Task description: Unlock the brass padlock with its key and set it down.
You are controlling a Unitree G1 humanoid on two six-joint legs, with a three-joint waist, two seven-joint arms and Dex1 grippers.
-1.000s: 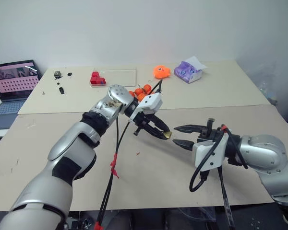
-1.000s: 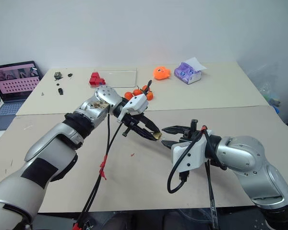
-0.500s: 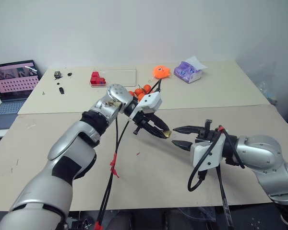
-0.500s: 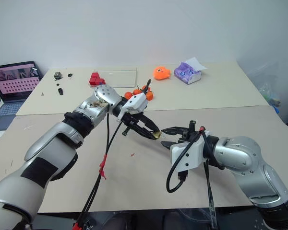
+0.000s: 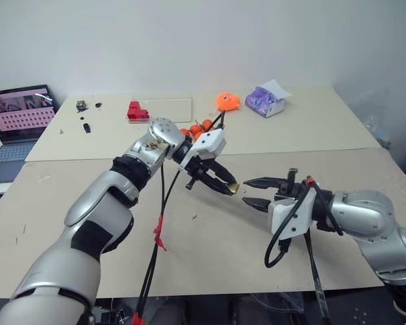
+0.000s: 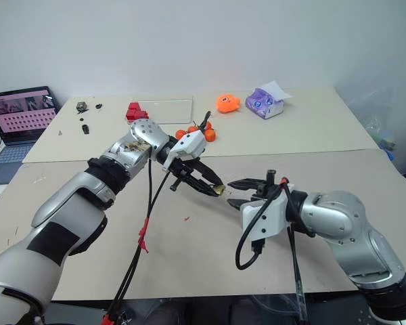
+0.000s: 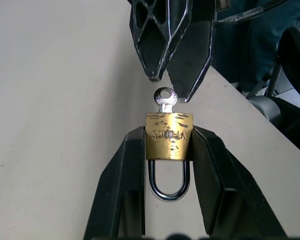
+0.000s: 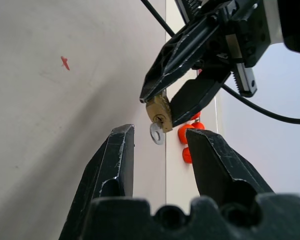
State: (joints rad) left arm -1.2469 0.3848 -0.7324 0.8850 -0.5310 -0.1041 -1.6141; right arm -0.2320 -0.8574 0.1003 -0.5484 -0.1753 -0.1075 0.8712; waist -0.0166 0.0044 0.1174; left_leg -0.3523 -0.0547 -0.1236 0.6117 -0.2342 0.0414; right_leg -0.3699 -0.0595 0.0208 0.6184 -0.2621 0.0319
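Note:
My left gripper (image 5: 229, 187) is shut on the brass padlock (image 7: 169, 136) and holds it in the air above the table. Its fingers press on the two sides of the body, and the silver shackle (image 7: 168, 186) sits closed between them. The key (image 7: 165, 98) is in the padlock's keyhole with its round bow sticking out. My right gripper (image 5: 245, 191) faces it from the right, open. Seen in the right wrist view, the key's bow (image 8: 156, 133) lies just between the open fingertips, with a gap on each side.
Behind the left arm sit small oranges (image 5: 199, 128), an orange toy (image 5: 227, 101), a purple tissue pack (image 5: 265, 101), red blocks (image 5: 137, 110) by a clear tray (image 5: 166, 108), and small dark parts (image 5: 84, 115). A laptop (image 5: 17, 122) stands far left. A tiny red scrap (image 5: 194, 217) lies on the table.
The right arm's elbow has shifted a little to the left. Both grippers, the padlock and the key have shifted slightly to the left too.

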